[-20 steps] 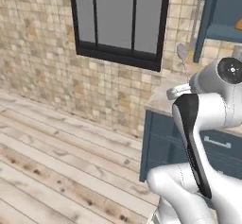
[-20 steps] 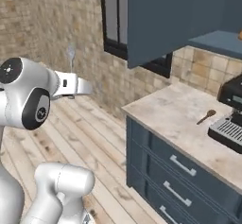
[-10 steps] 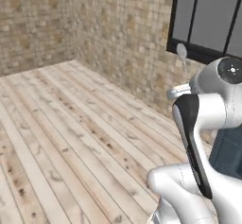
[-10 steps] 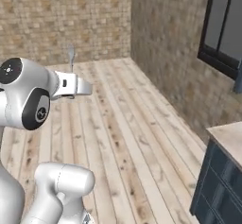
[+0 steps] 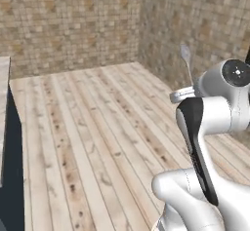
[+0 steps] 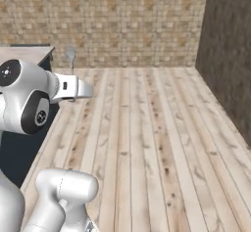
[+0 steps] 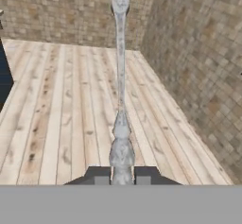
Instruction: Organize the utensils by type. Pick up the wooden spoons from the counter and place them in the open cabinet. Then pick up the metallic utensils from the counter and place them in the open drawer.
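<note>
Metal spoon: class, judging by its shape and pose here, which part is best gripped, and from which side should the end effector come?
Grip the metal spoon at its thick handle end, coming from the side, across its length, as the end effector does now. The spoon stands upright, bowl on top; its thin neck and rounded bowl would probably give a poorer hold.

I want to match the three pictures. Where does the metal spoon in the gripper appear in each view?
Left base view: the metal spoon stands upright at upper right, above the white arm.
Right base view: the spoon is at upper left, rising above the arm.
Hand view: it runs up the centre from the gripper, shut on its handle.
Shared landmark: the brick wall corner behind the spoon.
</note>
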Robot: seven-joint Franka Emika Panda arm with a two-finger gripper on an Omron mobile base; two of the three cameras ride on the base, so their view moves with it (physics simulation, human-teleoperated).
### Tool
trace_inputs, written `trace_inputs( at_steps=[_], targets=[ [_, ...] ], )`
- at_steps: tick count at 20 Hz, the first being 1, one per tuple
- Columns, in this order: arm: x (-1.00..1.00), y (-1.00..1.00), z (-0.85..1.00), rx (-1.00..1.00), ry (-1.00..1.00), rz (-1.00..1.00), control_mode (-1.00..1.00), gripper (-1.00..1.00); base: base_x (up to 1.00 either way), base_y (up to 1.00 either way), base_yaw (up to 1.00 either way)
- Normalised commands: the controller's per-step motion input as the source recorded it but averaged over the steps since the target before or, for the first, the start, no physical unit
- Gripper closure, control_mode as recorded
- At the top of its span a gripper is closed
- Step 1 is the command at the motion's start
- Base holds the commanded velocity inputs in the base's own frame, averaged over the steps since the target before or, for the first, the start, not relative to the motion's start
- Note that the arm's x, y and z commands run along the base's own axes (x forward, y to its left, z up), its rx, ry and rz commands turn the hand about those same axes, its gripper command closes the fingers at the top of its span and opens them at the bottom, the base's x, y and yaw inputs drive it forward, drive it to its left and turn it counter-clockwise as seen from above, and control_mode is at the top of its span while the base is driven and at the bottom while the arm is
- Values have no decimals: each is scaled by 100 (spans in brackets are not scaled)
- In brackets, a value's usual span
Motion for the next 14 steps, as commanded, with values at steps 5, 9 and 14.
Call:
trace_inputs(
  at_steps=[5,9,14],
  targets=[
    [0,0,0,0,0,0,100,100,88,16,29],
    [0,0,0,0,0,0,100,100,100,3,24],
    [0,0,0,0,0,0,100,100,100,0,22]
  ],
)
